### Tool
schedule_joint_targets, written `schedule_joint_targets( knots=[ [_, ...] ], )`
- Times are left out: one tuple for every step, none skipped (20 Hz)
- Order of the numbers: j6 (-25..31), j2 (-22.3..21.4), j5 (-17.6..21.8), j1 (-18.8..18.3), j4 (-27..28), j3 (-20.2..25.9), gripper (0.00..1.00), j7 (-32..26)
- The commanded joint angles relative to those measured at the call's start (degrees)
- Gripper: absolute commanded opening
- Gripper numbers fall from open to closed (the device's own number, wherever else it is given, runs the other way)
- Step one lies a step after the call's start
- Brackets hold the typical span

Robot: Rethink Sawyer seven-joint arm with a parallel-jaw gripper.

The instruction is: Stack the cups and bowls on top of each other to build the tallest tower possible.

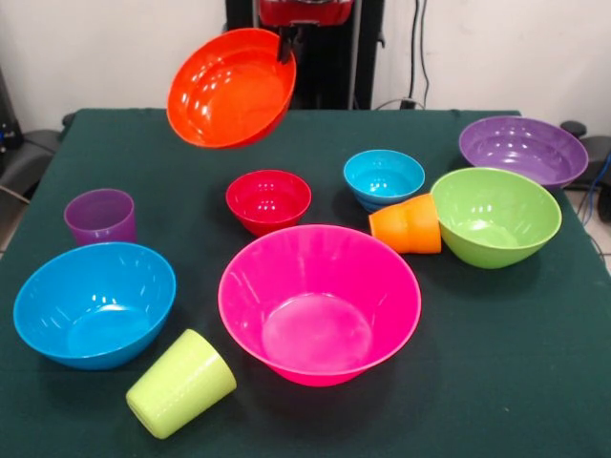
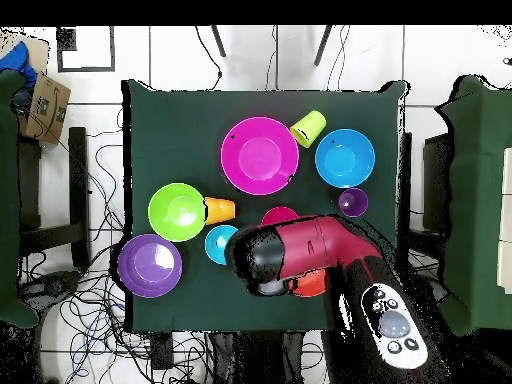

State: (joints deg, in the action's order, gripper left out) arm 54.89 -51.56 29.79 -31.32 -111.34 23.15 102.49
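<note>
Orange bowl [image 1: 230, 88] hangs from jaws

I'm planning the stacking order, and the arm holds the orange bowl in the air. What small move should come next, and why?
Probably carry the orange bowl, gripped at its rim by the gripper, over the pink bowl and lower it in: the pink one sits upright and empty, a broad base.

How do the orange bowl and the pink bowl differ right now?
The orange bowl hangs tilted in the air, held at its rim by the gripper; the pink bowl sits upright on the table. The pink bowl looks wider and deeper. Both are glossy, round and empty.
</note>
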Motion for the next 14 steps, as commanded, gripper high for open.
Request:
schedule_joint_targets(
  knots=[
    [8.76,-6.48,-4.90,1.17,2.06,3.29,0.00,-4.97],
    [9.70,-7.24,-5.49,1.31,2.13,3.10,0.00,-4.78],
    [10.70,-7.44,-6.08,1.31,2.43,3.13,0.00,-4.84],
    [11.95,-8.00,-6.68,1.28,2.63,3.06,0.00,-4.96],
    [13.17,-8.14,-7.22,1.31,3.32,3.30,0.00,-5.23],
    [14.27,-8.53,-7.52,1.30,3.88,3.31,0.00,-5.42],
    [15.43,-8.65,-7.79,1.33,4.64,3.58,0.00,-5.85],
    [16.19,-8.52,-7.96,1.21,5.23,3.79,0.00,-6.24],
    [16.57,-8.28,-8.80,0.78,5.40,4.34,0.00,-6.94],
    [16.51,-7.73,-9.02,0.71,5.88,4.48,0.00,-6.80],
    [15.56,-8.00,-9.63,0.46,6.13,4.92,0.00,-7.06],
    [16.10,-7.24,-9.68,0.45,6.92,5.27,0.00,-7.42],
    [16.95,-6.72,-9.67,0.89,7.46,5.14,0.00,-6.58],
    [17.01,-6.06,-9.26,1.05,8.13,5.28,0.00,-6.63]
  ],
)
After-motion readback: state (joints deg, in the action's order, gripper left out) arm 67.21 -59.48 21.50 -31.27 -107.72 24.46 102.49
